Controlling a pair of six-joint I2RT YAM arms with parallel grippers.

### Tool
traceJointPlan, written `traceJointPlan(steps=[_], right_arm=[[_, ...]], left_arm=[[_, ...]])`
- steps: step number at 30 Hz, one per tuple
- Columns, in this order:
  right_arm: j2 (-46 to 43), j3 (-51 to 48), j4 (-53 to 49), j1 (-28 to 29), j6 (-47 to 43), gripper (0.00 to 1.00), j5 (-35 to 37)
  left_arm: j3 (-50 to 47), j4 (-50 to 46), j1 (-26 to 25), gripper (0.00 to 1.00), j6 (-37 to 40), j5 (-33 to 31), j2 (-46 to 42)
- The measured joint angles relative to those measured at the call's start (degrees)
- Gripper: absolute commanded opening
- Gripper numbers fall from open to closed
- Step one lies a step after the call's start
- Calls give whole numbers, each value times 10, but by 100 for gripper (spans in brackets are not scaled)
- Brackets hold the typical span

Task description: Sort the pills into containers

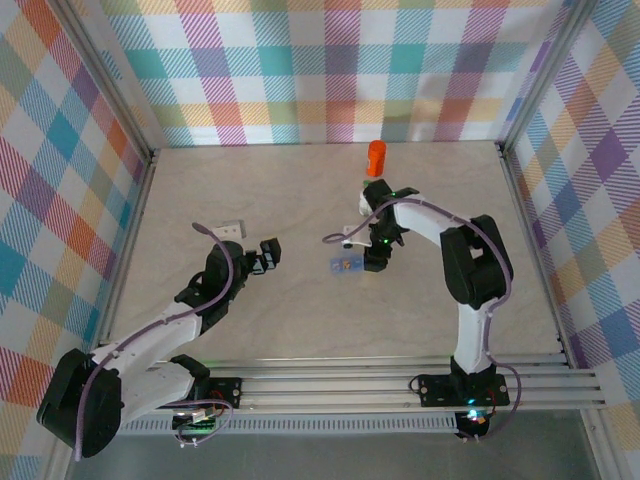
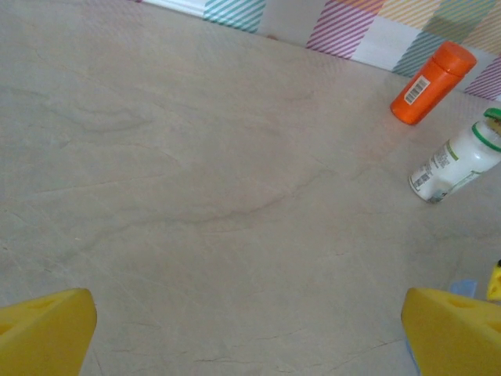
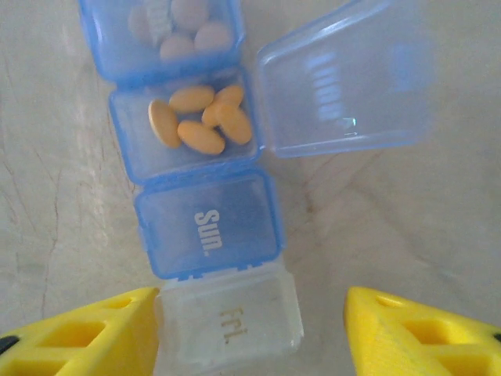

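Two compartments of the blue pill box [image 3: 207, 223] hold pills, so the sorting looks well along. Five orange oval pills [image 3: 200, 121] lie in the compartment whose lid is swung open. Several pale round pills [image 3: 180, 31] lie in the next compartment beyond. "Sun." and the clear "Fri." compartments are lidded, seemingly empty. I judge the open lid is left to shut.

Right gripper [image 3: 250, 313] hangs over the box's "Fri." end, fingers apart, holding nothing. Left gripper [image 2: 246, 307] is well left of the box, spread wide, empty.

Orange bottle [image 2: 432, 83] and green-capped white bottle [image 2: 458, 163] sit beyond the box, both capped. Whether pills remain inside I cannot tell.
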Motion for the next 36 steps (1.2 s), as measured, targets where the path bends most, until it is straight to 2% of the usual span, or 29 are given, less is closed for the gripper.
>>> traceJointPlan(steps=[3,5,8,13,18,22,29,36], right_arm=[[-63,-18,32,0,57,59,-7],[-101,-22,54,0,114,61,-5],[-140,-26,98,0,230,60,15],[-162,-69,157,-5,438,59,36],[-178,-131,185,-12,583,58,47],[-199,-156,196,-16,640,58,62],[-203,-167,202,-16,678,57,73],[-158,-184,207,-12,705,56,69]], left_arm=[[3,2,0,98,0,2,24],[14,-4,0,96,0,3,47],[58,-21,0,90,-5,17,100],[160,-46,0,80,-21,74,204],[208,-65,0,74,-32,126,264],[214,-77,-1,73,-34,146,281],[237,-94,-8,72,-34,145,281],[251,-95,-23,72,-34,136,281]])
